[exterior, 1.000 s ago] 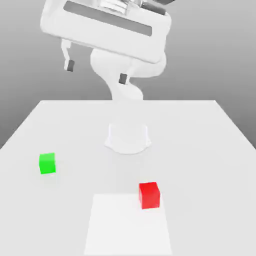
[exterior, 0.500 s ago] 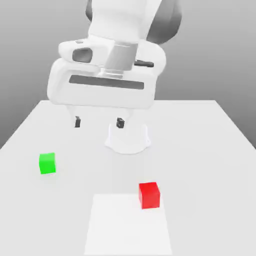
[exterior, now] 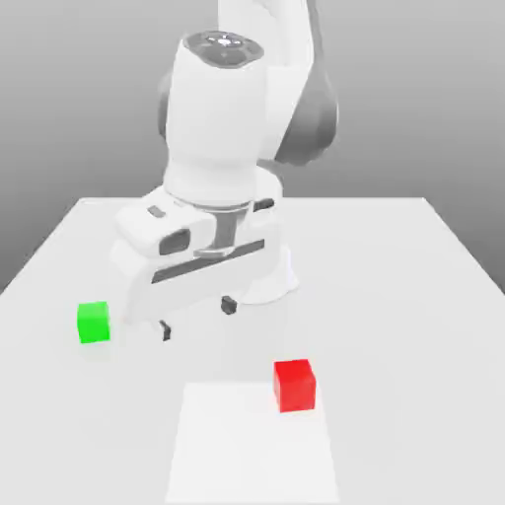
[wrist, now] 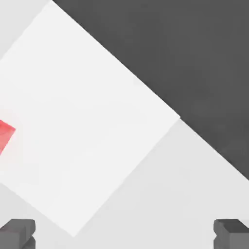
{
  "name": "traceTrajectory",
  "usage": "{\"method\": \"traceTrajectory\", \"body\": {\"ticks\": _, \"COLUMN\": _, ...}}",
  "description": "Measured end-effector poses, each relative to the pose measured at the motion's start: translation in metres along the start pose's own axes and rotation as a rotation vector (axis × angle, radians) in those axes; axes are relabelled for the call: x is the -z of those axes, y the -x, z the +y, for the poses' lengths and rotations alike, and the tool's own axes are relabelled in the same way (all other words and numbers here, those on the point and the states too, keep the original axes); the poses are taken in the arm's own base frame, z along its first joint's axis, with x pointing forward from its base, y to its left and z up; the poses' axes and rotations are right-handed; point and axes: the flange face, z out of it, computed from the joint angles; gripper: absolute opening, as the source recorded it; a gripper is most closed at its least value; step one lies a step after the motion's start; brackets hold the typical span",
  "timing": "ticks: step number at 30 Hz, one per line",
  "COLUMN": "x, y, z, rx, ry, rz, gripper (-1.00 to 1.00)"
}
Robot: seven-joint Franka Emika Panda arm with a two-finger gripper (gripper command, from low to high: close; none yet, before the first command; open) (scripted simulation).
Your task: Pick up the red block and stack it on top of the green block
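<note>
The red block [exterior: 295, 385] rests on the table near the front, at the far corner of a white square patch; a corner of the red block [wrist: 5, 136] also shows in the hand view. The green block [exterior: 93, 323] sits on the table at the exterior view's left. My gripper [exterior: 197, 320] hangs open above the table between the two blocks, a little in front and to the left of the red one, with nothing between its dark fingertips [exterior: 166, 333]. In the hand view my gripper [wrist: 124, 233] shows two dark fingertips [wrist: 17, 232] standing far apart.
A lighter white square patch [exterior: 252, 444] lies on the white table [exterior: 395, 296] at the front. The arm's round base [exterior: 266, 281] stands at the table's middle behind my hand. In the hand view the table edge [wrist: 194, 131] borders dark floor.
My hand has come down from high above the table to a lower place still well above its surface, swinging forward and turning. The fingers stayed open. Both blocks have kept their places.
</note>
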Motion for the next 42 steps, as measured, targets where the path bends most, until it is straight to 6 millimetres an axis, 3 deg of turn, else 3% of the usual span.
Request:
{"method": "traceTrajectory", "body": {"ticks": 4, "x": -0.037, "y": 0.022, "z": -0.023, "rx": 0.349, "ry": -0.050, "rz": 0.049, "gripper": 0.00}}
{"method": "traceTrajectory", "body": {"ticks": 10, "x": -0.086, "y": 0.072, "z": -0.111, "rx": 0.853, "ry": -0.096, "rz": 0.075, "gripper": 0.00}}
{"method": "traceTrajectory", "body": {"ticks": 12, "x": -0.106, "y": 0.078, "z": -0.128, "rx": 0.920, "ry": -0.100, "rz": 0.078, "gripper": 0.00}}
{"method": "traceTrajectory", "body": {"ticks": 14, "x": -0.129, "y": 0.078, "z": -0.126, "rx": 0.913, "ry": -0.100, "rz": 0.077, "gripper": 0.00}}
{"method": "traceTrajectory", "body": {"ticks": 15, "x": -0.140, "y": 0.078, "z": -0.127, "rx": 0.913, "ry": -0.099, "rz": 0.076, "gripper": -1.00}}
{"method": "traceTrajectory", "body": {"ticks": 22, "x": -0.142, "y": 0.079, "z": -0.127, "rx": 0.912, "ry": -0.100, "rz": 0.074, "gripper": -1.00}}
{"method": "traceTrajectory", "body": {"ticks": 28, "x": -0.090, "y": 0.082, "z": -0.123, "rx": 0.925, "ry": -0.105, "rz": 0.065, "gripper": -1.00}}
{"method": "traceTrajectory", "body": {"ticks": 34, "x": -0.107, "y": 0.128, "z": -0.194, "rx": 1.155, "ry": -0.250, "rz": -0.163, "gripper": -1.00}}
{"method": "traceTrajectory", "body": {"ticks": 42, "x": -0.120, "y": 0.189, "z": -0.255, "rx": 1.258, "ry": -0.407, "rz": -0.513, "gripper": -1.00}}
